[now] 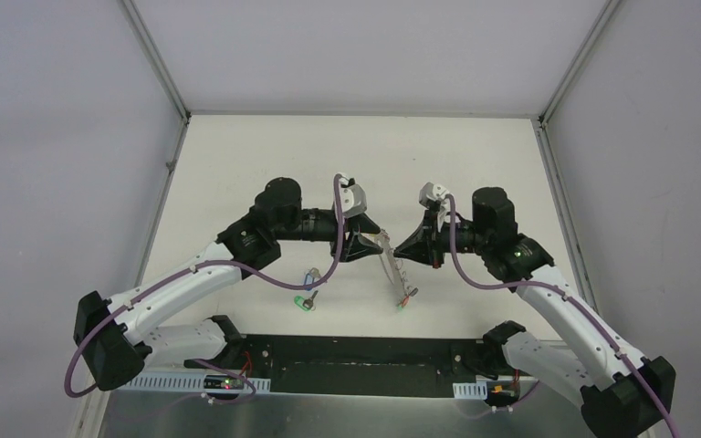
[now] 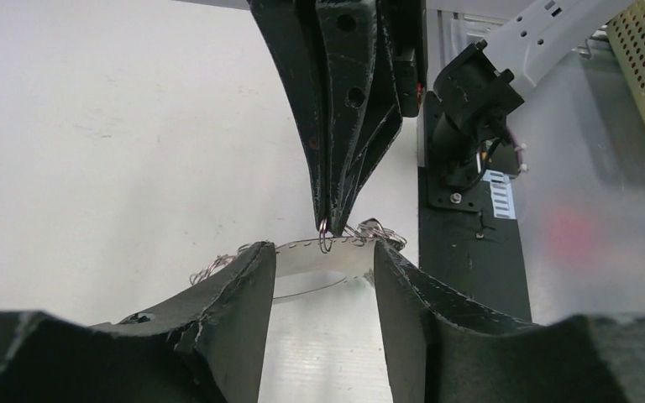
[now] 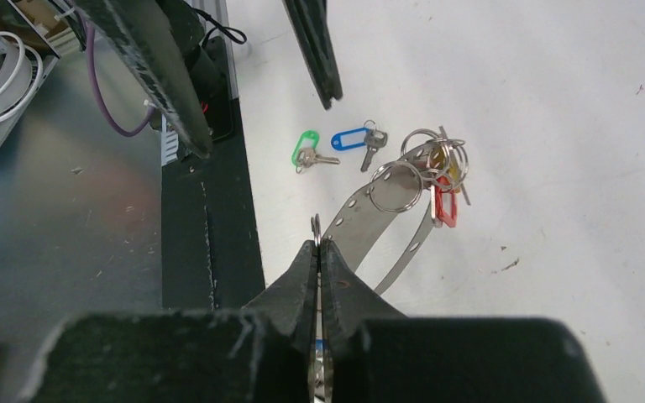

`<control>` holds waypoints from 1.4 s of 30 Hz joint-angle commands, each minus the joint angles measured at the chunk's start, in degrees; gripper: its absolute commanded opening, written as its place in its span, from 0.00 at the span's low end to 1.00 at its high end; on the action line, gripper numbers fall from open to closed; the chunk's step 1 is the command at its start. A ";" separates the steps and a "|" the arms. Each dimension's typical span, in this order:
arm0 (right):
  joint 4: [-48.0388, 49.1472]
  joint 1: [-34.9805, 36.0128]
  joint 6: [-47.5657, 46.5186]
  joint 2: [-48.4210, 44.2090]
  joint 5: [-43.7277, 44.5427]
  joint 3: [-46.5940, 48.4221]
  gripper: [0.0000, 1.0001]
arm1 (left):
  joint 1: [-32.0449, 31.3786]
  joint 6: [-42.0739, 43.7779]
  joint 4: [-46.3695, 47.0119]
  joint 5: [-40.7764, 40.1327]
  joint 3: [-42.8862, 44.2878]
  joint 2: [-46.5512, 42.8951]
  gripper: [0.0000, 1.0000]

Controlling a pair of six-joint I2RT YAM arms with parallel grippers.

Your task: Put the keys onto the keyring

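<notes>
Left arm (image 1: 196,274), right arm (image 1: 557,306) bent inward over worktop (image 1: 347,146) centre | left gripper (image 1: 371,246) jaws apart, beside keyring (image 3: 361,220) | right gripper (image 3: 319,245) pinching its small ring (image 3: 315,225) | keys (image 3: 351,139) lying toward near edge

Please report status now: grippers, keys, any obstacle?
Left gripper open, near the keyring. Right gripper shut on its small ring. Blue-tagged key and green-tagged key loose on the table. No obstacle seen.

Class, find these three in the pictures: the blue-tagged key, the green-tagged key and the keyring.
blue-tagged key (image 3: 348,138), right wrist view, on its blue oval tag.
green-tagged key (image 3: 305,144), right wrist view, on its green tag.
keyring (image 3: 368,220), right wrist view, on its flat perforated metal band.
</notes>
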 commanded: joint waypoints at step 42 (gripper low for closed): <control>-35.13 14.64 -20.44 8.63 34.84 16.80 0.00 | -10.39 7.33 33.97 -12.57 -16.50 12.28 0.32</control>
